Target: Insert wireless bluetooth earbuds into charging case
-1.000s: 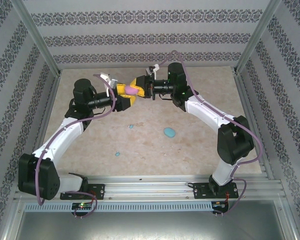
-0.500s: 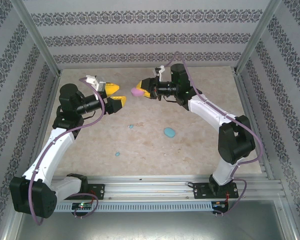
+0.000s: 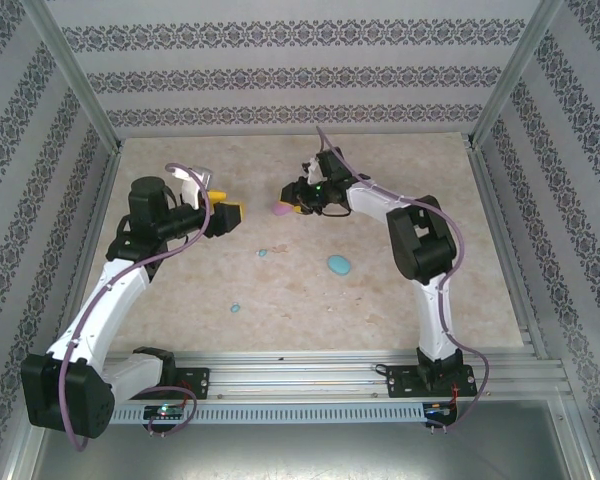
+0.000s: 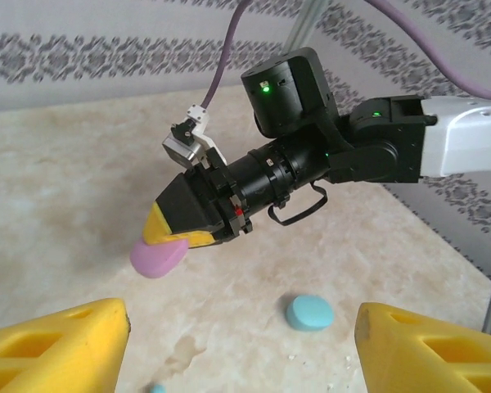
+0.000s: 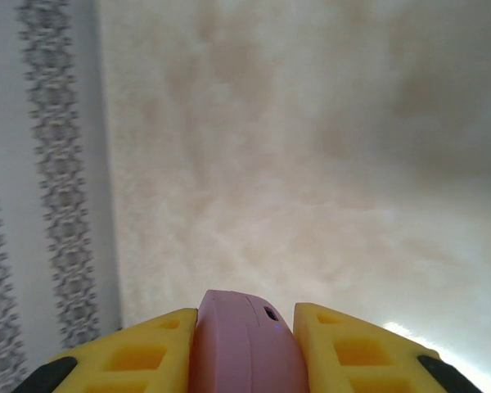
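From above, the left pincer (image 3: pixel 225 213) hangs over the left half of the bench (image 3: pixel 395 299) with its yellow jaws apart and nothing between them. It faces the right pincer (image 3: pixel 287 206), which is clenched on a pink case (image 3: pixel 278 210) held up off the surface. The two pincers are near each other but apart. A blue case (image 3: pixel 338 265) lies on the bench nearer the arm bases. Two light blue earbuds (image 3: pixel 263 252) lie loose on the bench, one below the gap between the pincers and the other (image 3: pixel 235 308) closer to the near edge. In the left wrist view, the released left fingers (image 4: pixel 57 344) stand wide at the bottom corners. Beyond them the right pincer (image 4: pixel 176 236) points down and to the left, and the pink case (image 4: pixel 157 256) sticks out of its tips. The blue case (image 4: pixel 309 312) rests on the bench below it, and a light blue speck sits at the bottom edge. In the right wrist view, the pink case (image 5: pixel 245 348) is wedged edge-on between the right fingers (image 5: pixel 139 352). A seam and a small dark hole show on it, and pale bench lies beyond.
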